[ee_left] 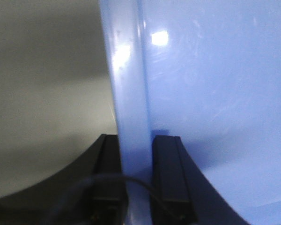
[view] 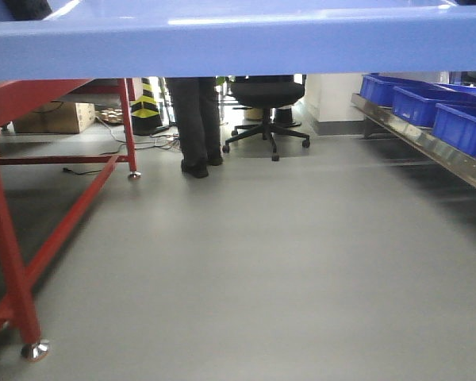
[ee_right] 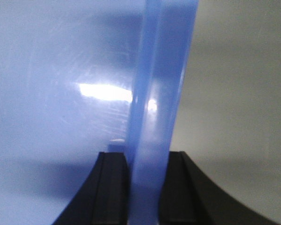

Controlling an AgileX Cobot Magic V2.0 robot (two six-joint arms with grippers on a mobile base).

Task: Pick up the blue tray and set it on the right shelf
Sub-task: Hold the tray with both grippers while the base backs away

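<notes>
The blue tray [view: 238, 44] is held up in the air and spans the whole top of the front view, its long side wall facing the camera. In the left wrist view my left gripper [ee_left: 136, 140] is shut on the tray's left rim [ee_left: 131, 93], one black finger on each side of it. My right gripper [ee_right: 147, 157] is likewise shut on the tray's right rim [ee_right: 157, 93]. The right shelf [view: 428, 143] is a steel rack running along the right side, away from the tray.
Dark blue storage bins [view: 460, 119] stand on the steel shelf. A red-framed table [view: 16, 222] stands at the left on metal feet. A person's legs [view: 197, 119] and a black office chair [view: 266, 103] are ahead. Grey floor [view: 246, 262] lies between.
</notes>
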